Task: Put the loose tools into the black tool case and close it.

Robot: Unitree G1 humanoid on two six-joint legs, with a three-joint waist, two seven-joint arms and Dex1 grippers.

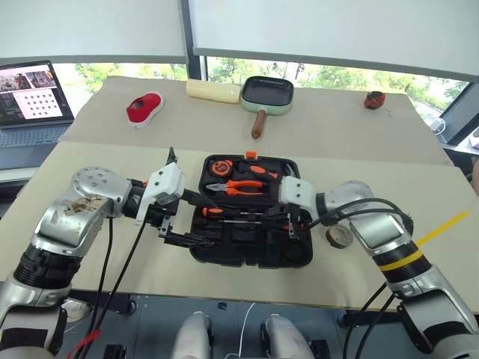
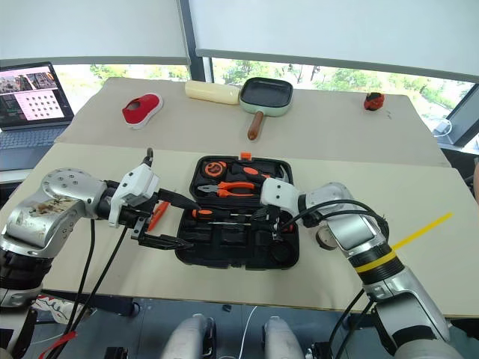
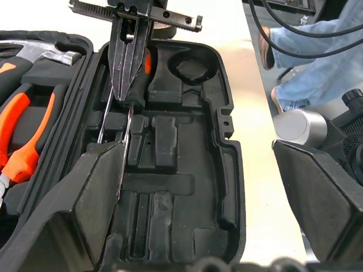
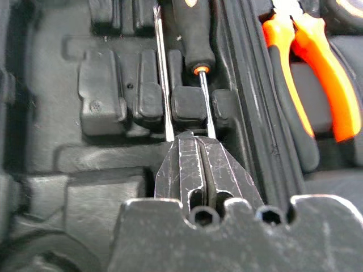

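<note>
Over the open black moulded tool case [image 1: 251,247], right gripper [image 4: 199,148] is clenched empty, nudging two long orange-black screwdrivers [image 1: 232,213] into their recesses; left gripper [image 1: 196,218] waits released.

Black tool case [image 1: 251,254] lies open on the table — two long screwdrivers [image 1: 232,213] lie inside.

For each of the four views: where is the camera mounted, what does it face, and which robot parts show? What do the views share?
Left eye: on the head, looking down over the table at the open case; both arms show.
Right eye: same head, same scene, slightly offset.
Left wrist: along the open left gripper, into the case recesses; the shut right gripper reaches in opposite.
Right wrist: along the shut right gripper, tips by two screwdriver shafts.
Shared: case, screwdrivers, pliers.
</note>
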